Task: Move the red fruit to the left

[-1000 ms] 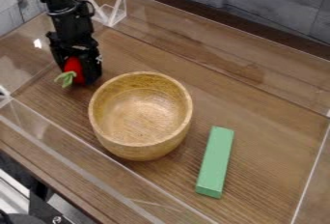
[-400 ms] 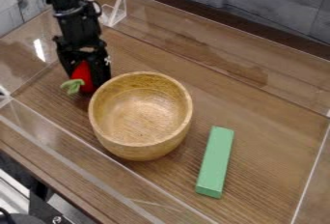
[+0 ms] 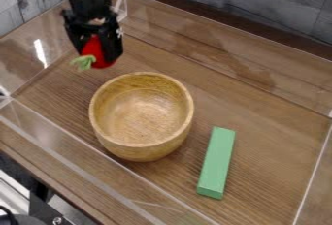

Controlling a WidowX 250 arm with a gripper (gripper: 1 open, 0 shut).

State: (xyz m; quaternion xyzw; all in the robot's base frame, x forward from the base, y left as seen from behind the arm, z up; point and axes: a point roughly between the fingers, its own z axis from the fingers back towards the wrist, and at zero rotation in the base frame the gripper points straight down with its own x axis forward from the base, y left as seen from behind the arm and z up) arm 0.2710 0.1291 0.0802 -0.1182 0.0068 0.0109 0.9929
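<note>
Apparently, hand holding the red fruit

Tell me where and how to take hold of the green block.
Grip the green block around the middle of its length, probably best from straight above, with one finger on each long side. It lies flat on the table, long and narrow, so across its width looks the easiest span, and a central hold should keep the ends balanced.
</note>
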